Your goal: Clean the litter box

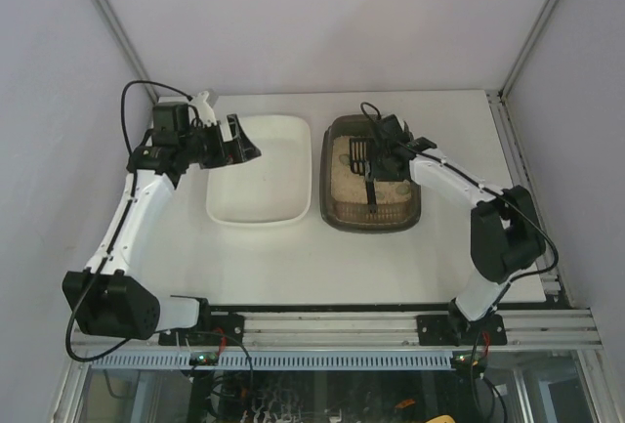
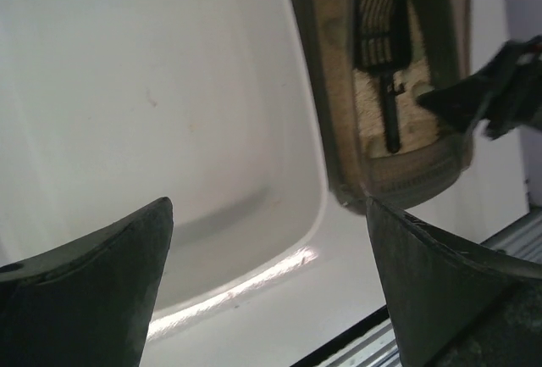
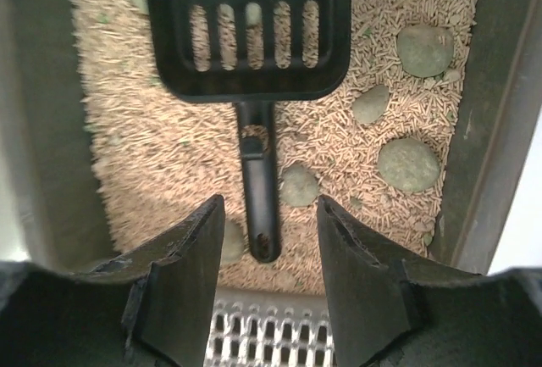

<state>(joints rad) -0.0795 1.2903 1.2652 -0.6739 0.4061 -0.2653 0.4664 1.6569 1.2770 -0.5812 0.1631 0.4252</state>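
1. Because the handle has to be grabbed before any cleaning can start, the right gripper hangs low inside the litter box. Its two fingers are spread apart, one on each side of the handle. They do not seem to touch it yet, so nothing is pinched.
2. The end of the handle sits right between the fingertips. From there it runs off toward 12 o'clock, up to the wide slotted head of the black scoop.
3. The scoop lies flat on the beige litter, with its handle pointing at the gripper. I think this makes it easy to pick up.
4. Round grey-green lumps rest on the litter from about 1 to 3 o'clock of the fingers, and one small lump sits just beside the handle. These are likely what must be scooped out.
5. The dark walls of the litter box stand at 9 and 3 o'clock of the fingers, so the box is all around them.
6. Seen from above, the litter box sits just beside the white tray, at its 3 o'clock.
7. The left gripper hangs over the tray's 10 o'clock corner with its fingers wide apart and nothing in them. The litter box is well off at its 3 o'clock. I think it is there to keep out of the way.
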